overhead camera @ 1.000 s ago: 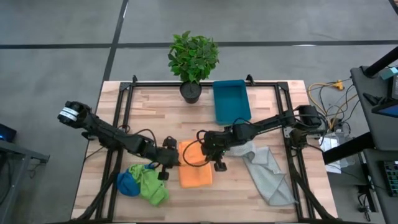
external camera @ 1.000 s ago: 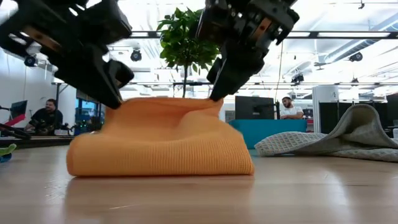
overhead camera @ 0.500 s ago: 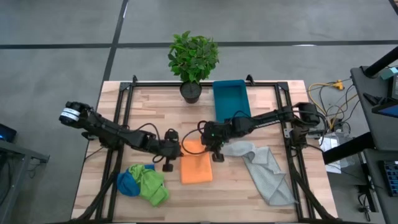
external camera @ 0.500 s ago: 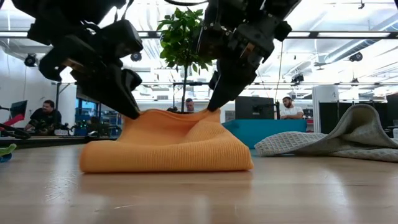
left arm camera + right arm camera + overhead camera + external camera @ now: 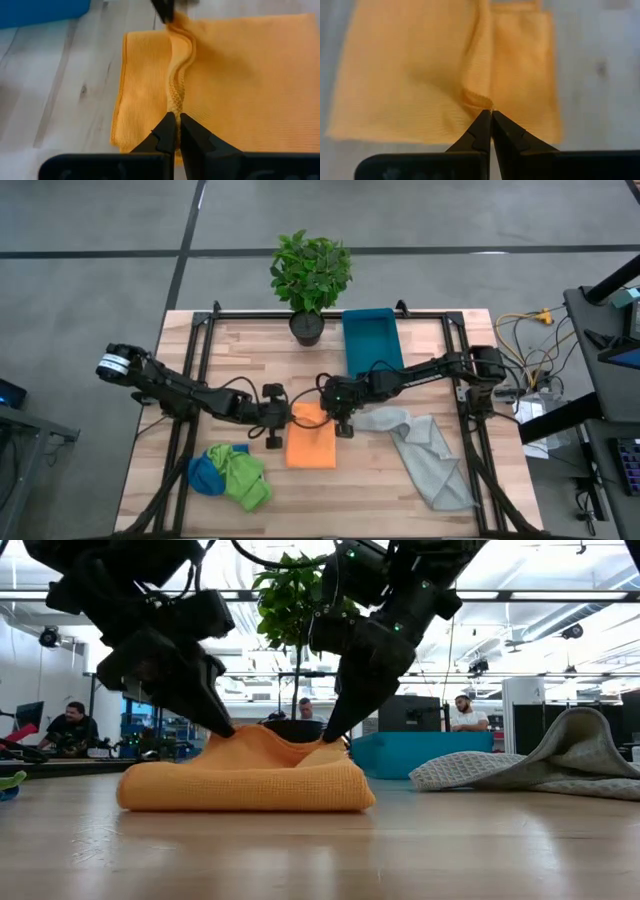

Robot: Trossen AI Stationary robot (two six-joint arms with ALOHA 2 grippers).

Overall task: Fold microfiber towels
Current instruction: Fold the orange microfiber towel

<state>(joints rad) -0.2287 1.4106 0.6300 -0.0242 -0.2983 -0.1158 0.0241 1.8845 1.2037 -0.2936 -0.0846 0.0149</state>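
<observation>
1. Pinching the orange towel point(image 5: 311, 445) at its far edge, both grippers sit low at table centre.
2. Left gripper point(image 5: 284, 418) has its fingers clamped tight on a raised ridge of the cloth's far-left corner; wrist view shows the fold caught between the tips point(image 5: 176, 125).
3. Right gripper point(image 5: 338, 420) likewise nipped closed on the far-right corner point(image 5: 487, 116).
4. Orange towel lies folded on the table point(image 5: 420, 510), far edge lifted slightly between the grippers point(image 5: 270, 745).
5. Green towel point(image 5: 243, 475) and blue towel point(image 5: 205, 474) are bunched together near left.
6. Grey towel point(image 5: 425, 450) lies crumpled on the right.
7. Teal bin point(image 5: 371, 340) and plant point(image 5: 310, 275) stand at the far edge.
</observation>
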